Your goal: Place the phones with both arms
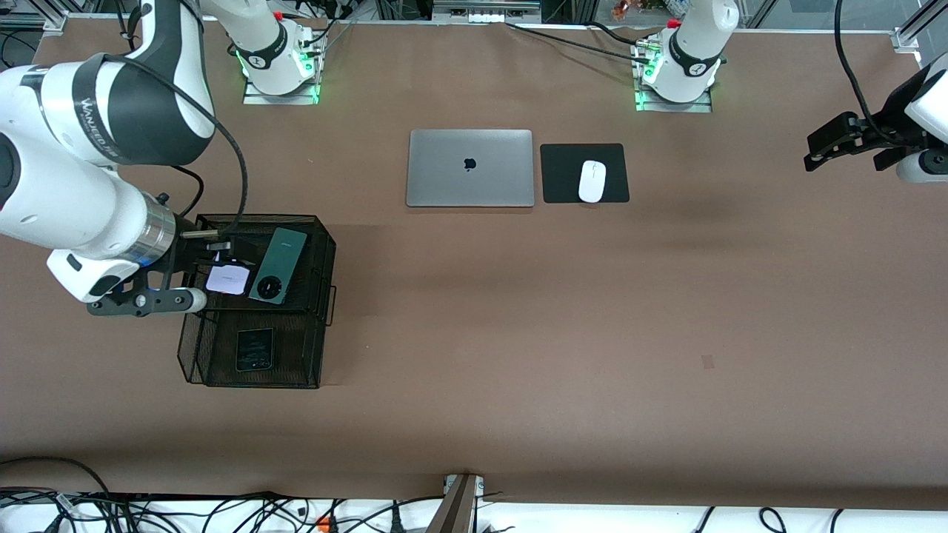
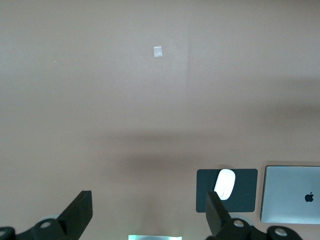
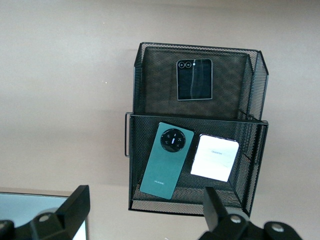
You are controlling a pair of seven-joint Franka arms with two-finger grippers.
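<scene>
The right gripper [image 1: 215,255] hangs over the mesh basket [image 1: 318,244], fingers [image 3: 75,202] spread and empty. The white phone [image 3: 215,157] and green phone [image 3: 166,160] lie side by side in one compartment, the black phone [image 3: 194,79] in the other, nearer the front camera. The left gripper [image 2: 150,212] waits over bare tabletop [image 1: 592,333], fingers released.

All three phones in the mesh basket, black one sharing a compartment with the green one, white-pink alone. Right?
Not quite. The white-pink phone shares a compartment with the green phone; the black phone lies alone in the compartment nearer the front camera. All three are in the mesh basket, as the right wrist view shows.
</scene>
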